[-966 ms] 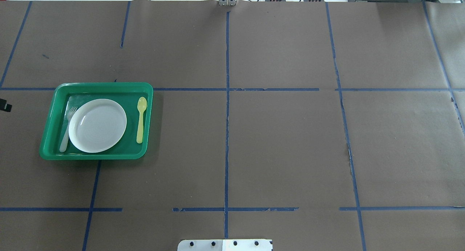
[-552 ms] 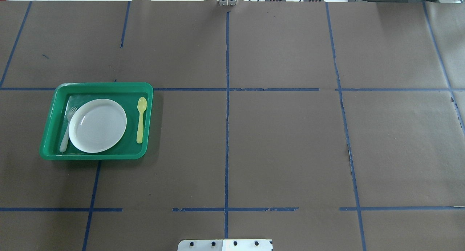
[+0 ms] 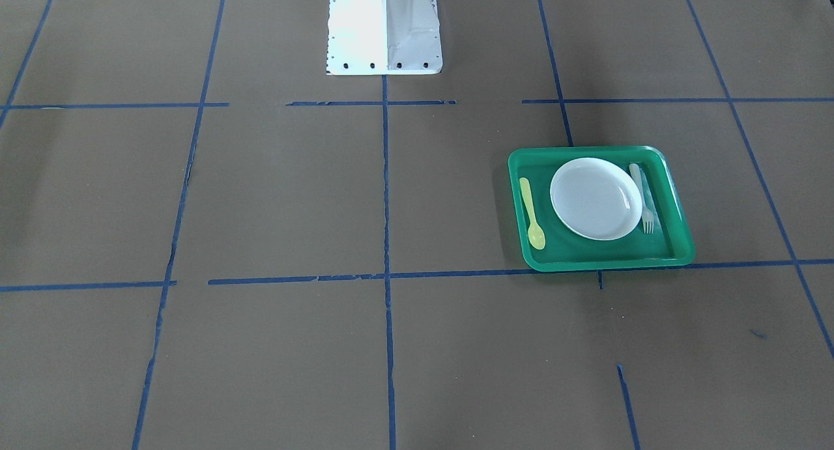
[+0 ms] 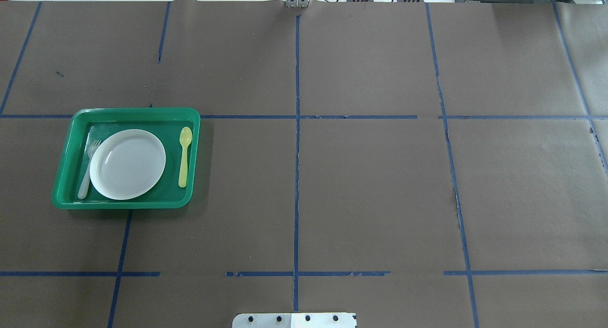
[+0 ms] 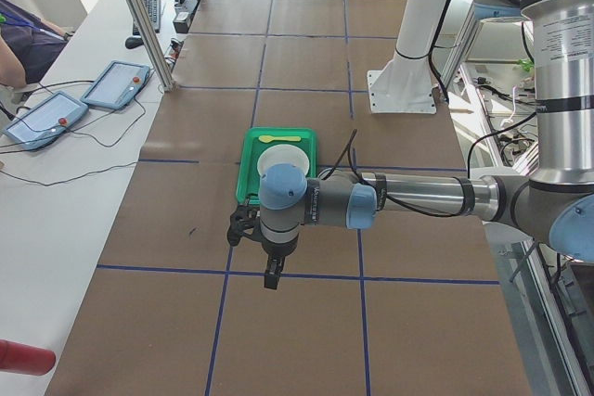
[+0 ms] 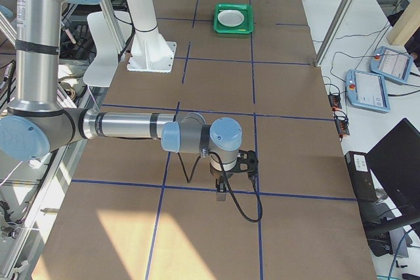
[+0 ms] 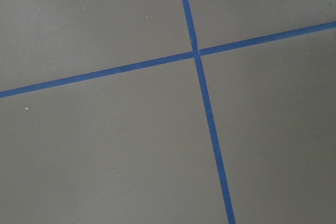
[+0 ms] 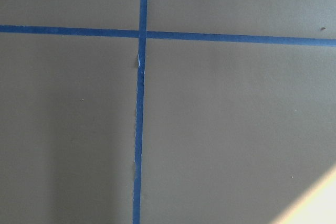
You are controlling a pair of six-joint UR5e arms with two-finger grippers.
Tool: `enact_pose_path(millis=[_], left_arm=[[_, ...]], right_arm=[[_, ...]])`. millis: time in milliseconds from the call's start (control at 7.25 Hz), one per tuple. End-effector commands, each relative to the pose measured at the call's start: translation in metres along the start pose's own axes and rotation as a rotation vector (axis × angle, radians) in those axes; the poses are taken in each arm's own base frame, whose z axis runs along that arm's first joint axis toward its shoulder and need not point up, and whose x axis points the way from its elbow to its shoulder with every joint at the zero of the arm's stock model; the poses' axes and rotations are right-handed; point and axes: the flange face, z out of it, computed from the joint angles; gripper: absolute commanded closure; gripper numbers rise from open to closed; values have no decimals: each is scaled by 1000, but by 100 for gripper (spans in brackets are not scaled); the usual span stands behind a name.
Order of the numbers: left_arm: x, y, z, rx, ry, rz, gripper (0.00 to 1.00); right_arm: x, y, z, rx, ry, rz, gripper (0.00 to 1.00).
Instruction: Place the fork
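The pale fork (image 4: 87,169) lies in the green tray (image 4: 133,112) along the left side of the white plate (image 4: 127,164), tines away from the robot. It also shows in the front-facing view (image 3: 642,199). My left gripper (image 5: 271,275) shows only in the exterior left view, hanging above the table well to the left of the tray; I cannot tell whether it is open or shut. My right gripper (image 6: 221,191) shows only in the exterior right view, far from the tray; its state cannot be told either. Both wrist views show only brown paper and blue tape.
A yellow spoon (image 4: 184,157) lies in the tray to the right of the plate. The table is covered with brown paper marked by blue tape lines (image 4: 297,176). The robot's white base (image 3: 383,27) stands at the near middle edge.
A black gripper part at the overhead view's left edge one second ago has left that view. Tray, plate, fork and spoon have not moved.
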Motion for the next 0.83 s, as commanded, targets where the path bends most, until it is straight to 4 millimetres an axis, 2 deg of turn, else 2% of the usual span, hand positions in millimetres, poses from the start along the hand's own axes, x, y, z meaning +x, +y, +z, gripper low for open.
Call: enact_pose_path(millis=[0,690], left_arm=[[-3,2,-2,1,-1,-3,0],[3,-5,-11,21,-1,14,0]], right_arm=[[0,0,0,1,0,-1,0],[0,0,0,0,0,0,0]])
